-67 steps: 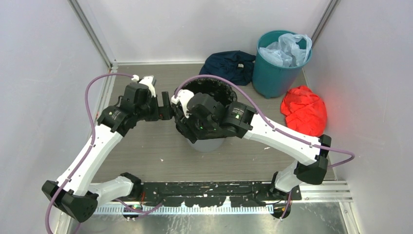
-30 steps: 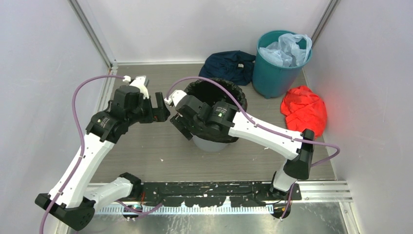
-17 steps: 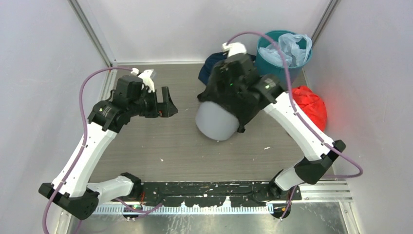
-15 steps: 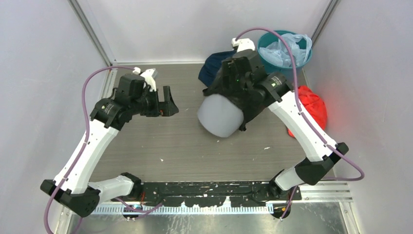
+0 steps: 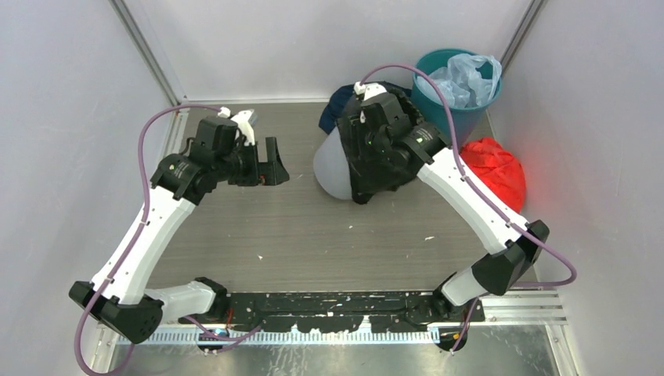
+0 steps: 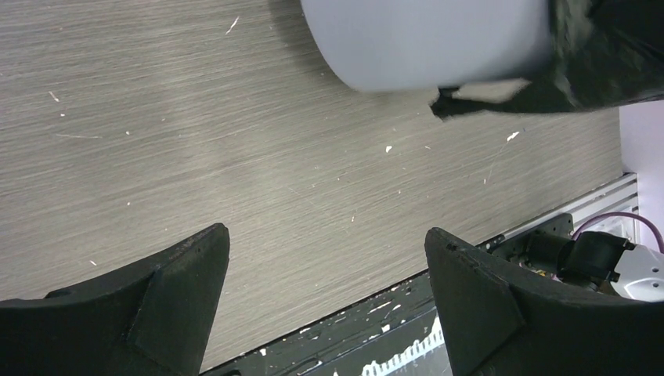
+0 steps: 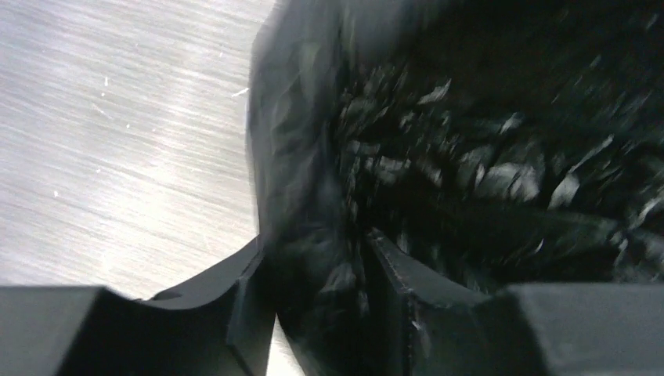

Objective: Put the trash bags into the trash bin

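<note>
Your left gripper [image 5: 276, 163] [image 6: 325, 243] hovers over bare table [image 5: 235, 235], jaws spread wide and holding nothing. To its right, the grey trash bin [image 5: 329, 164] [image 6: 423, 39] is tipped steeply, its base facing the left arm. The black trash bag [image 5: 366, 192] [image 6: 595, 63] [image 7: 470, 141] lines its mouth and hangs over the rim. Your right gripper [image 7: 317, 290] pinches that bag-covered rim between its fingers. Further right stand a teal bin [image 5: 446, 117] and a red cloth [image 5: 493, 172].

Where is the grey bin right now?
Overhead view: the grey bin is tipped over at centre, under the right pincer that grips its black bag, just in front of the dark blue cloth.
</note>
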